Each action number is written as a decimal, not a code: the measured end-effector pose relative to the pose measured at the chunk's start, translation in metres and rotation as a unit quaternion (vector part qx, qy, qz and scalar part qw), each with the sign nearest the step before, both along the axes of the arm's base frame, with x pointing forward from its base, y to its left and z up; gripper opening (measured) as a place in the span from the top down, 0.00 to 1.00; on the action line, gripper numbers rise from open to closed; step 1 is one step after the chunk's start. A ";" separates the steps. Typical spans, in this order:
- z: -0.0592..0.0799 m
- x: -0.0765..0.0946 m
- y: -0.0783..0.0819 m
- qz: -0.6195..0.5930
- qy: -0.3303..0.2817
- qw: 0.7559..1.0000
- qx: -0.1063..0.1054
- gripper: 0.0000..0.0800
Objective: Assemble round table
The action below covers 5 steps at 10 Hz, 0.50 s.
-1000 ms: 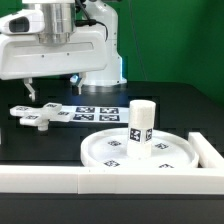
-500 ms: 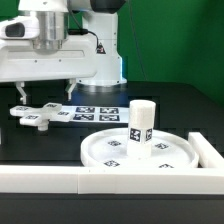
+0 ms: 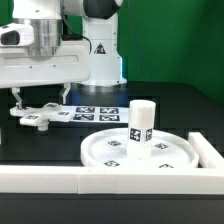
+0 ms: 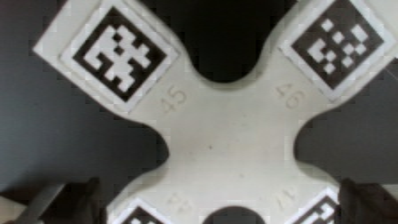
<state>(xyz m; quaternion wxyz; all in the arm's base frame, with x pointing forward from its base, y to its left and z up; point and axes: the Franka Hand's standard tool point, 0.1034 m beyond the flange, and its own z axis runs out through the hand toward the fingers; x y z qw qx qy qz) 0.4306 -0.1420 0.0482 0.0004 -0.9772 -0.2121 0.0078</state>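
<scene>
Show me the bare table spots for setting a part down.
Bare: table between cross-shaped piece, disc and border wall; also behind the disc, the exterior view's right of the marker board. Crowded under the claw.

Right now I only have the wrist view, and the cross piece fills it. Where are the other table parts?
Observer: The post stands upright on the round disc, which is to the exterior view's right of the cross-shaped piece.
Operator: How high is the gripper above the cross?
Observer: It is low. The gripper is open, with one finger on each side of the cross-shaped piece and the tips about level with it. I cannot tell whether they touch it.
</scene>
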 end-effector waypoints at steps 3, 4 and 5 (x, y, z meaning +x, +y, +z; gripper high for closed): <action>-0.006 -0.005 0.000 0.001 0.008 1.000 0.001 0.19; -0.007 -0.006 0.001 0.002 0.009 1.000 0.001 0.19; -0.009 -0.007 0.000 0.002 0.009 1.000 0.000 0.19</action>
